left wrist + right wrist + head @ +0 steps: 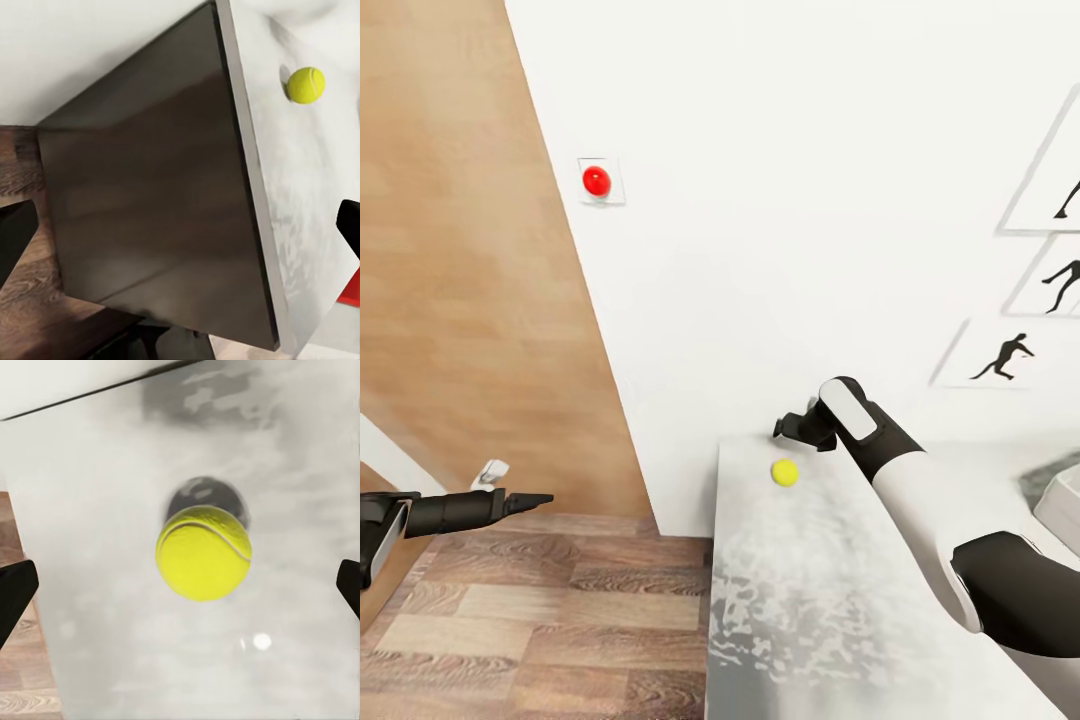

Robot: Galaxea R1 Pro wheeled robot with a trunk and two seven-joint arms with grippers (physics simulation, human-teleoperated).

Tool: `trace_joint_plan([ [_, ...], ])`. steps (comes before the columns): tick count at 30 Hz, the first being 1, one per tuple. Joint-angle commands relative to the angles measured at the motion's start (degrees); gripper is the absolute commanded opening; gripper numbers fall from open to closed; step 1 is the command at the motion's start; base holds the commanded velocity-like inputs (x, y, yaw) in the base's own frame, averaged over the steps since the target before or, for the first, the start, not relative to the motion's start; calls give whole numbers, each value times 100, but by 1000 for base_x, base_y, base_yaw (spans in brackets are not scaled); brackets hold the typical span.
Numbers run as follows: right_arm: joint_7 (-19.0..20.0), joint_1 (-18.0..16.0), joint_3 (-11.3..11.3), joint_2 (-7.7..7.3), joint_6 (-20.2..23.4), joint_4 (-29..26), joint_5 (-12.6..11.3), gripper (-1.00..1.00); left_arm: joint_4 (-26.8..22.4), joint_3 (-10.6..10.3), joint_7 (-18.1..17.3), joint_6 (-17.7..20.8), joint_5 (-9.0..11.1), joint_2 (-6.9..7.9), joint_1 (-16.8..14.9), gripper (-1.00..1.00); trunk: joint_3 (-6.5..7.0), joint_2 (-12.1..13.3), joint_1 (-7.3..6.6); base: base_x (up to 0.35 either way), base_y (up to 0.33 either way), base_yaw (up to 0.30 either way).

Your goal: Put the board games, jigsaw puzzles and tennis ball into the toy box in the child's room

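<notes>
Grey table (830,600) top runs along the white wall (760,200), dark side panel (150,217) facing the wood floor (540,620). My right gripper (792,430) hangs over the far corner, fingers spread wide. Tennis ball (785,472) sits on the tabletop just beneath and near it, centred between the fingertips in the right wrist view, untouched. My left gripper (535,498) hangs over the floor, fingers spread wide too.

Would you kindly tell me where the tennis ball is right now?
In the head view the tennis ball lies on the table, near its far left corner, just below the open right claw.
</notes>
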Motion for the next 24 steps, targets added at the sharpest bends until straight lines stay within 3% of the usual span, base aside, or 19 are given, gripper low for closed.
trace_joint_plan([
  [1,-56,-6,29,-6,1,0,-59,100,-2,12,-35,60,-24,-2,-4,100,-21,-12,3,0,0,0],
  [24,-60,-53,9,9,-12,-22,-58,100,-2,13,-40,52,-24,5,-8,100,-235,-12,3,0,0,0],
])
